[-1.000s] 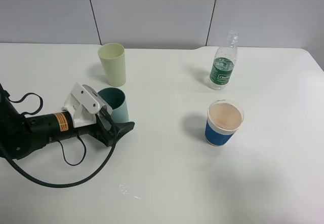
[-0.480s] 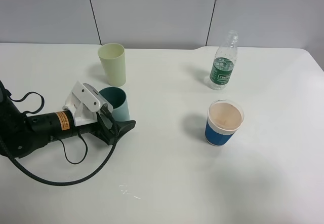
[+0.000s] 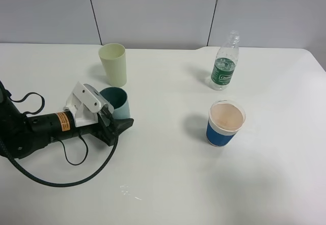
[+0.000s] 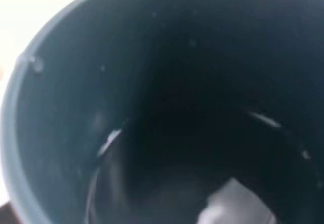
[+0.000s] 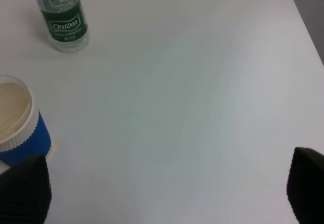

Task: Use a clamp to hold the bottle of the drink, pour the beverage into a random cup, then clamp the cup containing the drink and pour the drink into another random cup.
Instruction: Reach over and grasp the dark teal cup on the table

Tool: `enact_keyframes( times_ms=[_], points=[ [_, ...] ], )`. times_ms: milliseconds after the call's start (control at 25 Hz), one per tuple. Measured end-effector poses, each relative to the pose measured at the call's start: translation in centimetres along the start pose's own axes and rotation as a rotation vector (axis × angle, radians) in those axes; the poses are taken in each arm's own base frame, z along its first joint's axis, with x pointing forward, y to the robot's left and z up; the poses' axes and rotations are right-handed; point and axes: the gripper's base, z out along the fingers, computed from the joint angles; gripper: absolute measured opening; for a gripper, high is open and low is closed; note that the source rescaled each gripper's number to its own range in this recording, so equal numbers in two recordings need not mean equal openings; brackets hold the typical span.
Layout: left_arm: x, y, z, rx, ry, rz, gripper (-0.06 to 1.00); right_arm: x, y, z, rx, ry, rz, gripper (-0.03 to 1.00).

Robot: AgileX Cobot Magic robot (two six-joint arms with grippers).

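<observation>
The light teal cup (image 3: 118,103) stands left of centre, and my left gripper (image 3: 119,115) reaches in low from the left, shut on it. The near finger (image 3: 125,124) presses against the cup's front wall; the far finger is hidden behind the cup. The left wrist view is filled by the cup's dark green inside (image 4: 61,107), with a glinting surface low down. The pale yellow-green cup (image 3: 113,64) stands just behind the teal one. The bottle (image 3: 224,69) stands upright at the back right, also visible as bottle (image 5: 63,19). My right gripper (image 5: 164,193) is open over bare table.
A short blue cup with a white rim (image 3: 225,124) stands right of centre, also seen as blue cup (image 5: 17,122) beside my right gripper's finger. The left arm's black cable (image 3: 66,181) loops across the white table (image 3: 178,184). The table's right edge (image 5: 304,16) is close.
My left gripper's near finger has moved in against the teal cup's wall, closing the jaws on it. The cups, the bottle and the right gripper have not moved.
</observation>
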Motion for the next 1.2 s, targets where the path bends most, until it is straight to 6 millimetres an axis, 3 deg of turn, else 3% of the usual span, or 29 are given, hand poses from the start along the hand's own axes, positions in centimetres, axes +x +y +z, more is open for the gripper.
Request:
enact_keyframes(
  times_ms=[40, 120, 1200],
  points=[
    [0.00, -0.02, 0.00, 0.002, 0.000, 0.001, 0.03, 0.00, 0.00, 0.00, 0.000, 0.000, 0.000, 0.85],
    [-0.05, 0.01, 0.05, 0.003, -0.002, 0.002, 0.01, 0.00, 0.00, 0.00, 0.000, 0.000, 0.000, 0.85],
    [-0.06, -0.03, 0.09, 0.009, -0.002, 0.006, 0.01, 0.00, 0.00, 0.00, 0.000, 0.000, 0.000, 0.85]
  ],
)
